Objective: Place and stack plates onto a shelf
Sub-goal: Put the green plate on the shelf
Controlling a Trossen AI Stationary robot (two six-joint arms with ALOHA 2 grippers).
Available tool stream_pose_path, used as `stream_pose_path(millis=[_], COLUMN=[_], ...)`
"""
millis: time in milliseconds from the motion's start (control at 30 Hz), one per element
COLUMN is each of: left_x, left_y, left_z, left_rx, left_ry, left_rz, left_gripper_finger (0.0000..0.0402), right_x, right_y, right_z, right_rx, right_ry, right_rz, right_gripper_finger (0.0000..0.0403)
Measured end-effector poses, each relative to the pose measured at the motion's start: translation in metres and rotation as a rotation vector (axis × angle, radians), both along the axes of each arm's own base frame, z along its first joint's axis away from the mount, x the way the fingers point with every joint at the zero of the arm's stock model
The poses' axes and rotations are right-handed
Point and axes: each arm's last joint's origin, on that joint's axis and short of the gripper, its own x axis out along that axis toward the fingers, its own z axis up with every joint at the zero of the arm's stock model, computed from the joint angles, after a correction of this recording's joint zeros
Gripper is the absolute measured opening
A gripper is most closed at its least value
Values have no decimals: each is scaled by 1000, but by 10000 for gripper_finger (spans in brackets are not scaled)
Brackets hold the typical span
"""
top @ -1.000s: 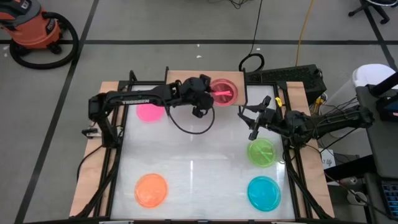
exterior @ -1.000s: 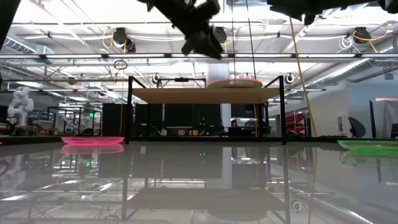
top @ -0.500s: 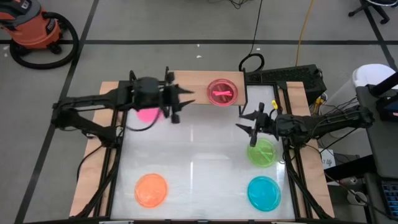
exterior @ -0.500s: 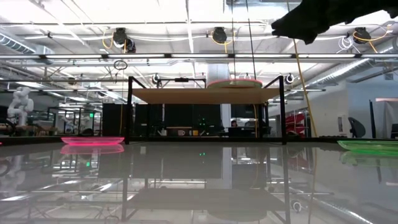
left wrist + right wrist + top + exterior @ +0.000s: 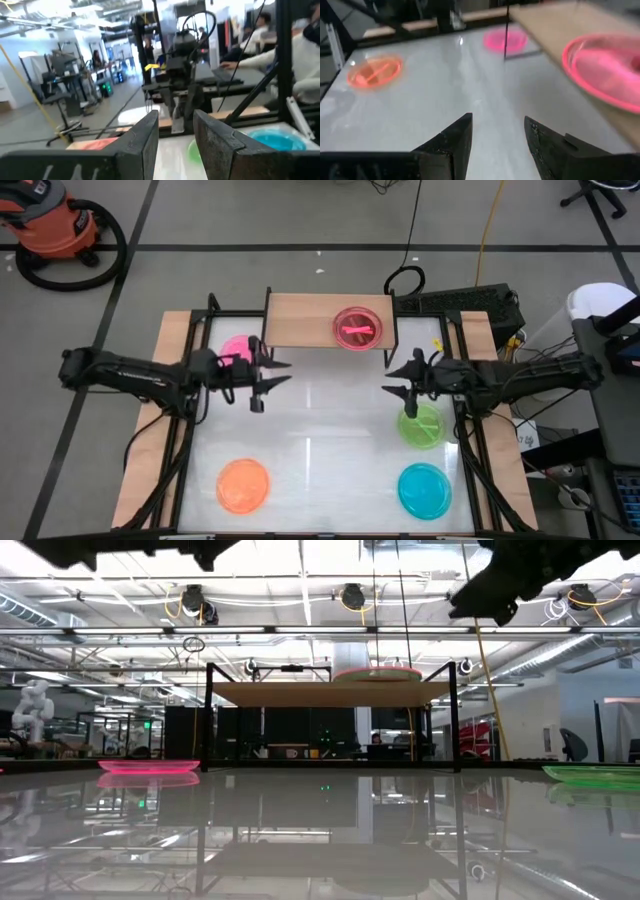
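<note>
One pink plate [image 5: 357,327] lies flat on the light-wood shelf [image 5: 300,320] at the table's far edge, toward its right end; the low view shows this plate [image 5: 377,673] on the board [image 5: 300,693]. A second pink plate [image 5: 235,348] lies on the table left of the shelf. The orange plate [image 5: 243,485], green plate [image 5: 422,426] and blue plate [image 5: 424,490] rest flat on the white tabletop. My left gripper [image 5: 268,378] hovers open just right of the table's pink plate. My right gripper [image 5: 402,388] hovers open, just left of and beyond the green plate.
The shelf stands on thin black legs [image 5: 208,715] with open room beneath the board. A black frame runs along the table's edges [image 5: 185,450]. The white middle of the tabletop [image 5: 320,440] lies between the plates. People and desks show in the room beyond the table.
My left gripper has drawn back from the shelf's pink plate, moving toward the table's left edge and somewhat nearer, and now hangs beside the pink plate on the table. The plate on the shelf has stayed where it was.
</note>
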Motion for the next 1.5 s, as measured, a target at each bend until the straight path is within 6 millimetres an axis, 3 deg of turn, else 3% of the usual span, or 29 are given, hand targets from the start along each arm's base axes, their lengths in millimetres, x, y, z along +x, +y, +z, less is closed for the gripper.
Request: stream_pose_path(millis=[200, 567, 967, 1500], left_x=[-6, -7, -7, -7], left_y=[-1, -1, -1, -1], left_z=[-24, -28, -31, -31], left_rx=[-34, -54, -84, -91], left_ry=[-56, -48, -16, -17], left_rz=[-9, -5, -9, -10], left_gripper_finger=[129, 129, 129, 129], right_x=[1, 11, 18, -1], right_y=[-3, -3, -2, -18], right_z=[-12, -48, -61, -70], right_rx=[127, 367, 395, 491], right_ry=[177, 490, 579, 766], right_rz=[29, 52, 51, -61], right_gripper_finger=[164, 164, 164, 164])
